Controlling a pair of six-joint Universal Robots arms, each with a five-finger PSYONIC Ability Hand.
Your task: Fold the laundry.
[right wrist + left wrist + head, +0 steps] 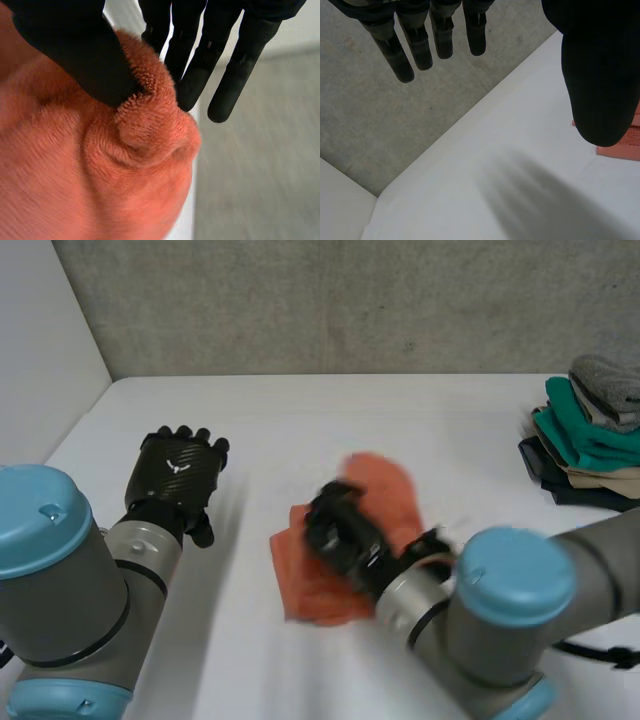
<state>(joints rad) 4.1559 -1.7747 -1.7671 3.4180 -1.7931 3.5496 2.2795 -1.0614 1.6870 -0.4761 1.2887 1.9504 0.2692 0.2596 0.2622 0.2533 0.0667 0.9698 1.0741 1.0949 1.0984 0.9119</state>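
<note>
An orange towel [392,492] lies partly folded in the middle of the white table [300,410]. My right hand [345,535] holds one end of it in the air, swinging it over to fold it. In the right wrist view the thumb [85,55] and fingers pinch a raised fold of the orange towel [100,175]. My left hand [180,470] hovers over bare table to the left of the towel, apart from it. Its fingers [420,45] are straight and hold nothing, and a corner of the towel [630,145] shows beside its thumb.
A stack of folded clothes [590,430], green, grey, tan and dark, sits at the table's far right edge. A grey wall runs along the table's back and a white wall along its left side.
</note>
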